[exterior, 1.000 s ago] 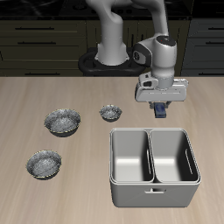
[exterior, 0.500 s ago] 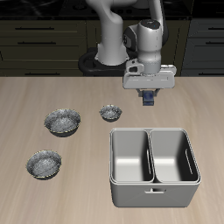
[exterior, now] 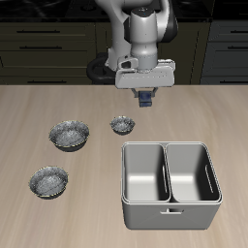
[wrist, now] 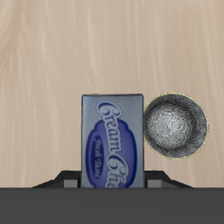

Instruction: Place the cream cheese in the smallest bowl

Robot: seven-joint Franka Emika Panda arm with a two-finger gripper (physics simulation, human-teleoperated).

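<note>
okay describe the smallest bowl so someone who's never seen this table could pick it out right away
Start at the double steel tub near the table's front edge. Just behind its corner, toward the robot, sits the smallest bowl, close to the raised hand. It is speckled grey like the two larger bowls, but clearly narrower.

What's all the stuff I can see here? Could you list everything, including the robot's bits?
Cream cheese: one, pale blue-grey box with a dark blue label, held in the gripper above the table.
Smallest bowl: one, grey-and-white speckled, on the table just ahead of the held box.
Larger bowls: two, same speckled look; one beside the smallest bowl, the other nearer the table's front edge.
Steel tub: one, silver, two compartments, near the front edge; nothing visible inside.
Table: one, light wood.
Cabinets: dark, behind the table.
Arm: one, white and grey, rising from the table's back.
Gripper: one, shut on the cream cheese.
</note>
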